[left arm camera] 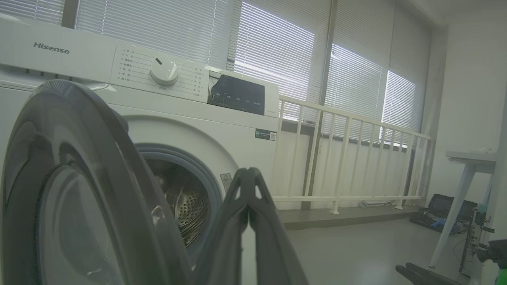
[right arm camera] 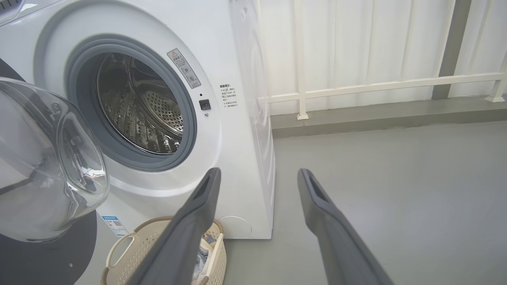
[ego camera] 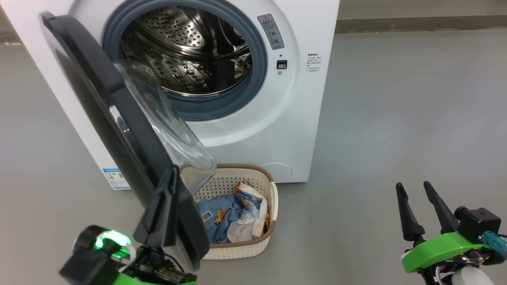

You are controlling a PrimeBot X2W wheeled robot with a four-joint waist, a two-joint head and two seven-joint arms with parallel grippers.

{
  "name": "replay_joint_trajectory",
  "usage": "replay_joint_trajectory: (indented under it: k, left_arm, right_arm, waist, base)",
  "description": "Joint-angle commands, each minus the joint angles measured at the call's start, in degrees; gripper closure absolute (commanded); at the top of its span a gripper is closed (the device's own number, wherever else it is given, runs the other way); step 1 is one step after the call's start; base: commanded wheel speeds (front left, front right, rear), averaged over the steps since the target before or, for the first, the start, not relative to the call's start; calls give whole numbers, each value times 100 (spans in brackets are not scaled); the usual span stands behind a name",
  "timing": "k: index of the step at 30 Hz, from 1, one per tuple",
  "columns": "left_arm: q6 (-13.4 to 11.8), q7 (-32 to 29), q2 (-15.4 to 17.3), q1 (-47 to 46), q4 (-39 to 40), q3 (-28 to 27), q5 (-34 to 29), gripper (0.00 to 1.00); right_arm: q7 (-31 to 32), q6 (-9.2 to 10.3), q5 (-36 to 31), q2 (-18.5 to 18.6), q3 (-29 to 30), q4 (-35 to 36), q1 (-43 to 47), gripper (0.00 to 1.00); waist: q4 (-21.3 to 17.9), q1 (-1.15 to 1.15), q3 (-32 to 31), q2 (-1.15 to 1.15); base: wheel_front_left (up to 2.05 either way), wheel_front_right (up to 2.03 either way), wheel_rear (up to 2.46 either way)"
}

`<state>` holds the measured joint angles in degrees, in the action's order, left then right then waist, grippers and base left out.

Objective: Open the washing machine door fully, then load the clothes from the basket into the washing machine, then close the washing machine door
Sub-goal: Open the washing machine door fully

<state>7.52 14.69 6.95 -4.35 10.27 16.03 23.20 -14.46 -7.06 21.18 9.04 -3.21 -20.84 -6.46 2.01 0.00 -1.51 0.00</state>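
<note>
Left tool clenched at the open door's rim; right tool released, off to the side.
The left tool point(ego camera: 171, 174), pinched on nothing, is just beside the washing machine door point(ego camera: 99, 79). Just past the door, the basket point(ego camera: 237, 247) holds the clothes point(ego camera: 233, 213) below the washing machine point(ego camera: 301, 99). The right tool point(ego camera: 413, 186) is well apart.

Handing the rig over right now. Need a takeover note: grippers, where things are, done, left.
Left gripper: shut, nothing between its fingers, by the free edge of the washing machine door.
Right gripper: open, empty, above the floor to the right.
Door stands partway open, overlapping the basket in the head view. Clothes lie in the basket, in front of the washing machine; drum looks empty.
Done: door partly open.
Left: open it fully, load clothes, close door.
</note>
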Motion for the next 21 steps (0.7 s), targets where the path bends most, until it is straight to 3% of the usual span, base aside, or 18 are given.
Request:
replay_joint_trajectory:
  k: [1, 12, 21]
  left_arm:
    - [-3, 31, 105, -66, 44, -98, 83, 100]
    - [-3, 31, 193, -170, -880, 662, 451, 100]
    - [-3, 31, 149, -361, -1838, 605, 670, 100]
  right_arm:
    - [-53, -43, 8, 52, -116, 119, -135, 0]
    - [-53, -43, 20, 43, -175, 118, -156, 0]
    - [-53, -43, -2, 11, -145, 149, -136, 0]
  waist:
    - [-19, 0, 10, 0]
    - [-163, 0, 76, 0]
    - [-295, 0, 133, 0]
  base:
    - [0, 0, 0]
    - [0, 0, 0]
    - [0, 0, 0]
